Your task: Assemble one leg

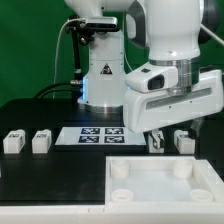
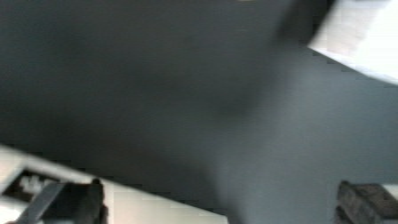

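In the exterior view, two small white legs (image 1: 13, 142) (image 1: 41, 141) stand on the black table at the left, and a third leg (image 1: 183, 141) stands at the right. A fourth white piece (image 1: 156, 144) shows just under my gripper (image 1: 157, 136), partly hidden by the fingers. The gripper hangs low over the table behind the large white panel (image 1: 160, 182). The wrist view is blurred. There the gripper (image 2: 217, 196) is open, with one finger (image 2: 63, 203) at each side and mostly dark table between them.
The marker board (image 1: 100, 135) lies on the table between the left legs and the gripper. The robot base (image 1: 103, 75) stands behind it. In the wrist view a blurred white surface (image 2: 125, 185) and a white patch (image 2: 365, 40) show; I cannot tell what they are.
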Action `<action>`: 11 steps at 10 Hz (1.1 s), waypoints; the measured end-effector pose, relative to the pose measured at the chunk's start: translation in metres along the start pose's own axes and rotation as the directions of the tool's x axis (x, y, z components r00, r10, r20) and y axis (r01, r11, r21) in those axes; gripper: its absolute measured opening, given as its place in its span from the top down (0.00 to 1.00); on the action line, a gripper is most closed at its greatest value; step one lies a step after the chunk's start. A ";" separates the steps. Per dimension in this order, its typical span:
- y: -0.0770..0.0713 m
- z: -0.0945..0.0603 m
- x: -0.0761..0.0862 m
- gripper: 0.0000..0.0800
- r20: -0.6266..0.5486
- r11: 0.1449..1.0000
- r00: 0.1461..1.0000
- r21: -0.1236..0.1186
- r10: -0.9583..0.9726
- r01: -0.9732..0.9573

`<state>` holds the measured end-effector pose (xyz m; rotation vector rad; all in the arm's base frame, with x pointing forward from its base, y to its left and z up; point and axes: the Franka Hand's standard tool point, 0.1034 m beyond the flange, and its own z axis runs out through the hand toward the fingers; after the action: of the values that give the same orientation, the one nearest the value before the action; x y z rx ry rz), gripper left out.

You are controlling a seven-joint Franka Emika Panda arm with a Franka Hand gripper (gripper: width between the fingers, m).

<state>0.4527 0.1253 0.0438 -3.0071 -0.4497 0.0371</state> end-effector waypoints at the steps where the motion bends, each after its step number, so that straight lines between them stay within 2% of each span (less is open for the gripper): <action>1: -0.010 -0.002 -0.001 0.19 0.001 0.992 0.992 0.005 0.124 -0.124; 3: -0.022 -0.003 -0.001 0.19 0.006 0.947 0.947 0.017 0.322 -0.322; 5: -0.022 -0.001 -0.001 0.19 0.007 0.944 0.944 0.020 0.329 -0.329; 7: -0.023 0.000 -0.006 0.19 0.090 0.945 0.941 0.008 0.325 -0.327; 9: -0.029 0.002 -0.015 0.19 0.242 0.946 0.917 -0.011 0.318 -0.325; 10: -0.031 0.003 -0.025 0.19 0.349 0.946 0.884 -0.024 0.312 -0.324; 11: -0.033 0.004 -0.028 0.19 0.446 0.946 0.842 -0.033 0.304 -0.324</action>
<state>0.4165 0.1491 0.0431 -2.9760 0.0261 0.7656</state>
